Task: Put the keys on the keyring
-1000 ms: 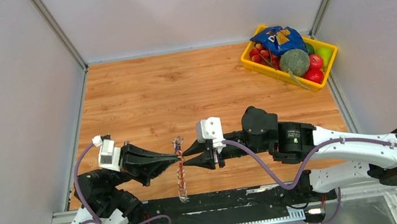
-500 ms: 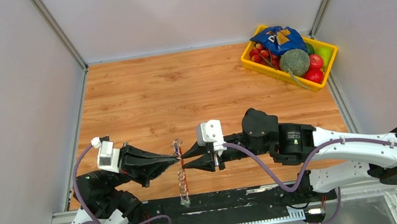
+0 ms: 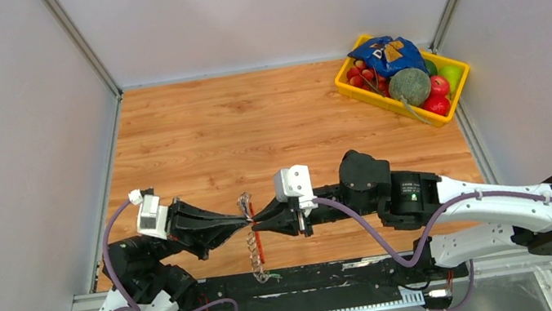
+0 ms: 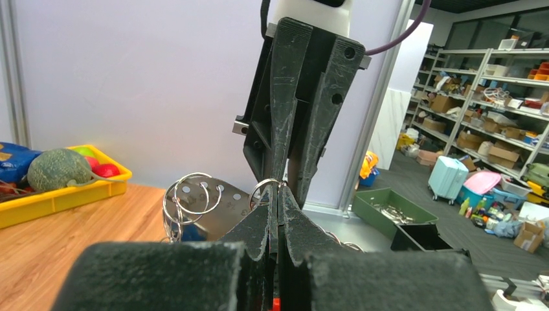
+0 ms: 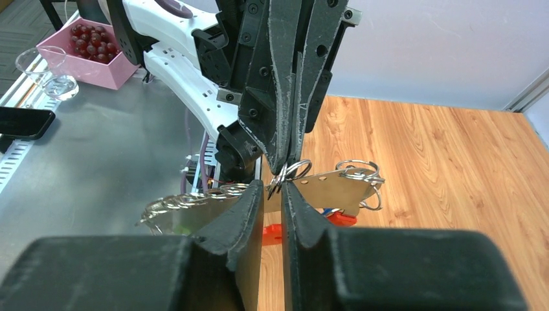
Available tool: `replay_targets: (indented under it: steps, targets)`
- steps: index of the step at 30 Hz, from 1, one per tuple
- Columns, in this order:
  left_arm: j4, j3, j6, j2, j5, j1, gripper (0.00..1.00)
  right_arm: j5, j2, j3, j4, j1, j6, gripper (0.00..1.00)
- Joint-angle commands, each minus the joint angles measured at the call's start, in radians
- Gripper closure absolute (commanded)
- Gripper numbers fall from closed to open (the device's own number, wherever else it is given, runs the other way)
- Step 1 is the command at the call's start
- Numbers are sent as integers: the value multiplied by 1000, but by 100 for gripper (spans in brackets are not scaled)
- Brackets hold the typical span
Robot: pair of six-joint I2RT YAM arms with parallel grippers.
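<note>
The keyring hangs between the two arms near the table's front edge: a grey strap with a red strip and several silver rings along it. My left gripper is shut on the strap, and one thin ring sticks out above its tips. My right gripper meets it tip to tip. Its fingers stand a narrow gap apart, with that ring at the mouth of the gap. A speck of blue under the strap may be one of the keys; otherwise they are hidden.
A yellow basket with fruit and a blue bag sits at the table's far right corner. Grey walls close in both sides. A metal rail runs along the front edge, under the strap's green tip.
The right gripper's jaws have narrowed, but it has barely moved. The hanging strap has twisted, so its red strip now faces up.
</note>
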Motion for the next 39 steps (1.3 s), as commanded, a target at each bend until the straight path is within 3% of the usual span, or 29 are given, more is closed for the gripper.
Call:
replay_targets:
  steps: [1,9,17,21,39]
  targets:
    - [27,9,15,-12,-16,-1,100,8,-5,42,53,14,19,86]
    - [20,16,14,-32,-17,-1,100,38,-13,21,45,14,25,87]
    - [27,24,6,-38,-13,-1,100,101,-11,18,24,14,29,72]
    - [23,27,9,-36,-14,-1,100,99,-17,17,5,15,33,70]
    - [12,27,17,-38,-18,-1,100,71,7,43,-8,27,48,76]
